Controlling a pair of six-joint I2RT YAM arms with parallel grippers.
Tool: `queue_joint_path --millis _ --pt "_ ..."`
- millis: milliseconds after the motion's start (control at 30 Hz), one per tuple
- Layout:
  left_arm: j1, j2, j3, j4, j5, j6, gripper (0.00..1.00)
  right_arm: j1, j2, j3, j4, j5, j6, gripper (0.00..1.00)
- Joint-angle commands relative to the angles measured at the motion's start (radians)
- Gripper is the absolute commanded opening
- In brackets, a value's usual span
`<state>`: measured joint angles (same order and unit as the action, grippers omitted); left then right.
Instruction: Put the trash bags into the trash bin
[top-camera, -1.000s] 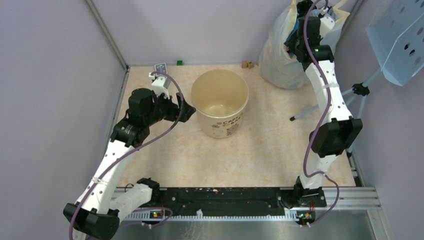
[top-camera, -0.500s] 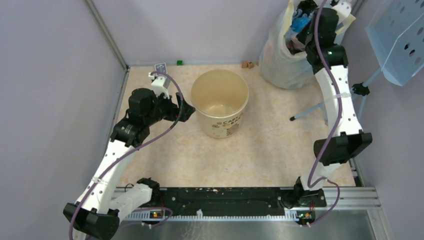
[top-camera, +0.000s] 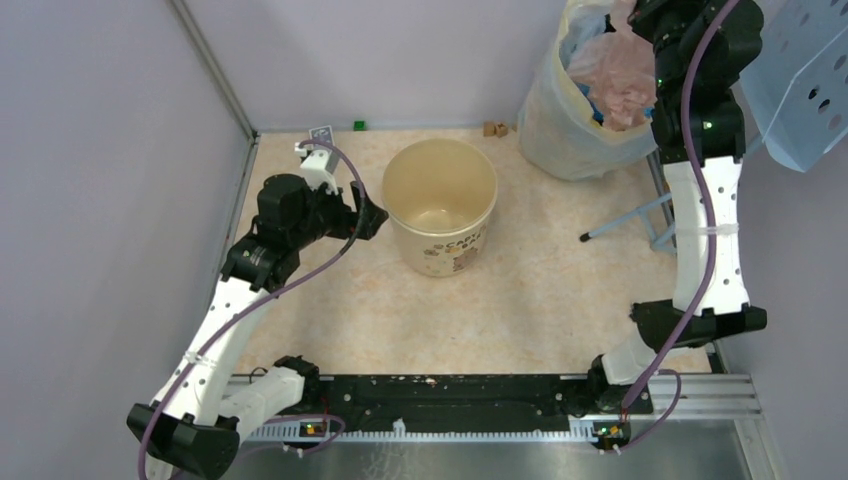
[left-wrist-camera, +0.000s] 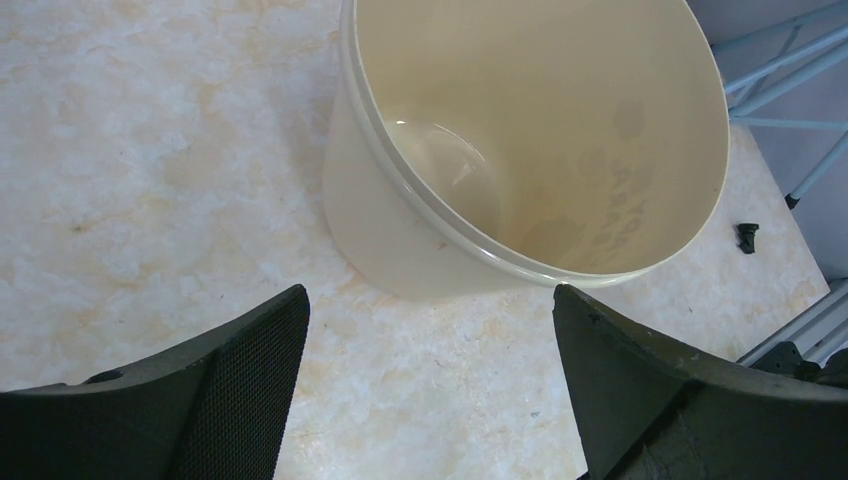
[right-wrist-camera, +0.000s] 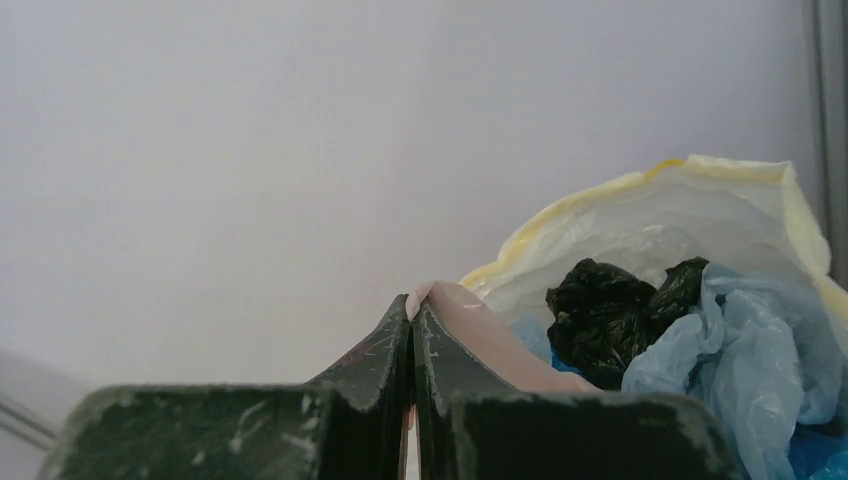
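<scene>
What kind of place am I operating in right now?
Most likely a lab robot test cell: plain panel walls box in a marble-pattern tabletop, an aluminium rail runs along its near edge, and a tripod stands at the right.

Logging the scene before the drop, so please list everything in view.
thin crinkly pale-pink plastic bag: one, pink, atop the big bag, far right
round cream-yellow plastic bucket: one, cream, table centre
large whitish-yellow plastic bag: one, whitish-yellow, far right corner, blue and black contents
pale-blue perforated panel: one, blue, upper right
left gripper: one, black, open, beside the bucket
right gripper: one, black, shut on the pink bag
</scene>
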<state>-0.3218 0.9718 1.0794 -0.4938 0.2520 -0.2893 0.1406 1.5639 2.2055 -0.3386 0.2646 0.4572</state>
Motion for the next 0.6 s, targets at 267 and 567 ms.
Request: queue_joint_path --millis 267,567 --pt "0.000 0.030 0.079 0.040 0.031 0.005 0.95 -0.006 0.024 0.051 0.003 -0.091 -0.008 0.00" --pt "0.000 0.023 0.059 0.063 0.003 0.014 0.96 -0.005 -0.240 -0.200 0.208 -0.366 0.048 0.00"
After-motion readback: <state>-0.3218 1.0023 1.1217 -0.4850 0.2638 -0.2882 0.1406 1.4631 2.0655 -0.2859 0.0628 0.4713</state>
